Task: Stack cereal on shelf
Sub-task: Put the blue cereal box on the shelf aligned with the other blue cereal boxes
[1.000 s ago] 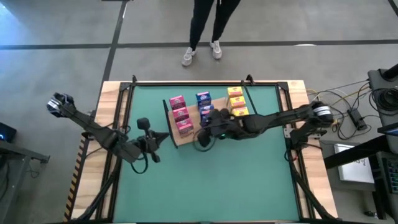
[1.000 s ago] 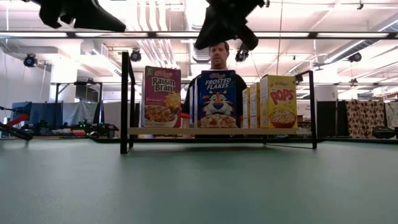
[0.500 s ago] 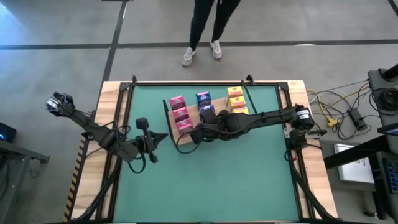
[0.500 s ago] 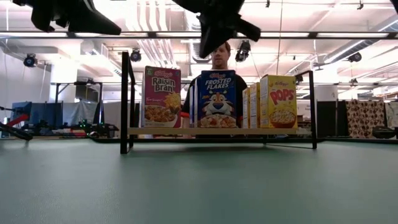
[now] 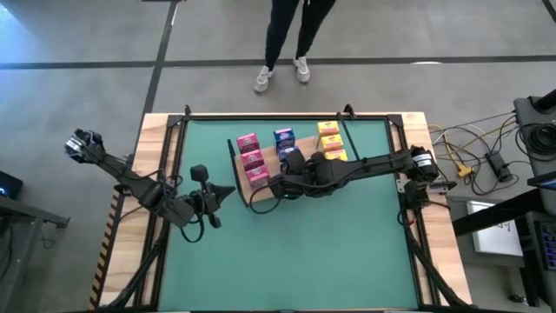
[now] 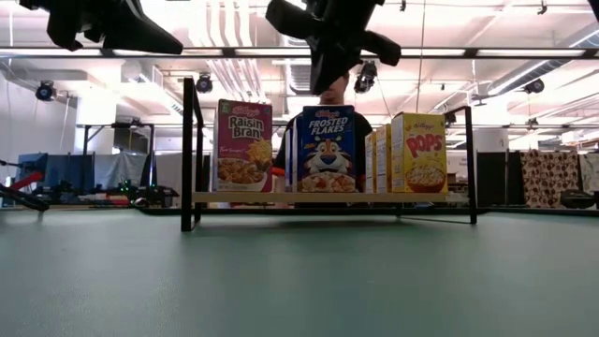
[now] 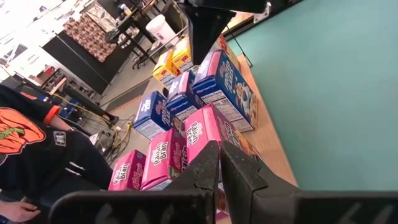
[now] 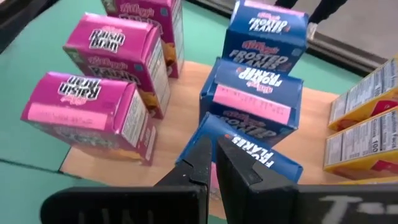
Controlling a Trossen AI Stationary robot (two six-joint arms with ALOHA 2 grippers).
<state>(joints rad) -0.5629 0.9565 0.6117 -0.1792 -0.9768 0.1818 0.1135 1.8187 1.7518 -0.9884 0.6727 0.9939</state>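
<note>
On the green mat of the bench [image 5: 287,252] stands the shelf [image 5: 261,189], a flat light-brown wooden board with thin black wire frames at its ends, and all nine cardboard boxes stand on it in three rows. The pink Raisin Bran boxes [image 5: 252,160] fill the row toward my left arm, the blue Frosted Flakes boxes [image 8: 264,78] the middle row, and the yellow Pops boxes [image 5: 330,141] the row toward my right arm's base. My right gripper [image 8: 210,163] hangs above the shelf's near edge, just over the nearest blue box, its jaws drawn together with nothing between them. My right arm lies across part of the blue and yellow rows as seen from above. My left gripper [image 7: 219,163] waits over the mat beside the pink end of the shelf, jaws likewise together and empty. A person [image 5: 287,39] stands on the floor beyond the far side of the shelf.
</note>
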